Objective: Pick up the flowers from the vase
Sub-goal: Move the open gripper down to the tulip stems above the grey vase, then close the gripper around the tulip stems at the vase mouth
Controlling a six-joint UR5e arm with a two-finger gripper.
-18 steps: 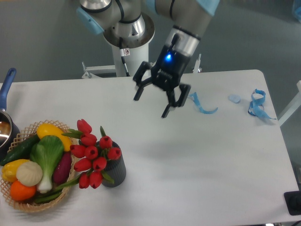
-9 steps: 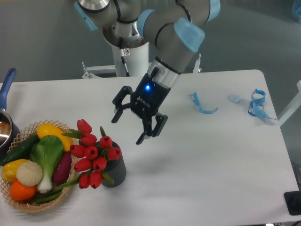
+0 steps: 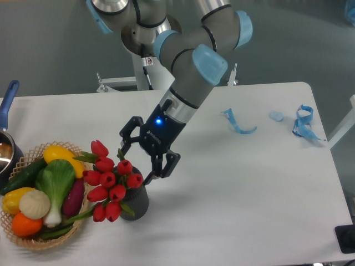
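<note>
Flowers (image 3: 111, 185) sit in the vase (image 3: 136, 204) at the front left of the white desk (image 3: 238, 188), and from my seat I see the red buds spilling out wider than the dark ribbed cylinder, some hanging low over its left side with green stems trailing toward the woven basket (image 3: 33, 239). The basket stands just beside the vase on its left, touching or nearly touching the bunch, and it holds a yellow pepper, a pale green leafy vegetable, a purple piece, a white round piece and an orange one. My gripper (image 3: 135, 162) hangs right over the upper right edge of the bunch, tilted down and to the left, with a blue light glowing on its body. The jaws stand wide apart: one dark finger reaches down by the green leaf tip at the top of the bunch, the other comes down on the right side close to the outermost bud and the vase rim. I cannot tell whether either finger touches a bud. At the far left edge a metal pot with a blue handle (image 3: 8, 98) peeks in. Over on the right of the desk lie a few scraps of blue ribbon (image 3: 239, 124), well apart from everything else.
</note>
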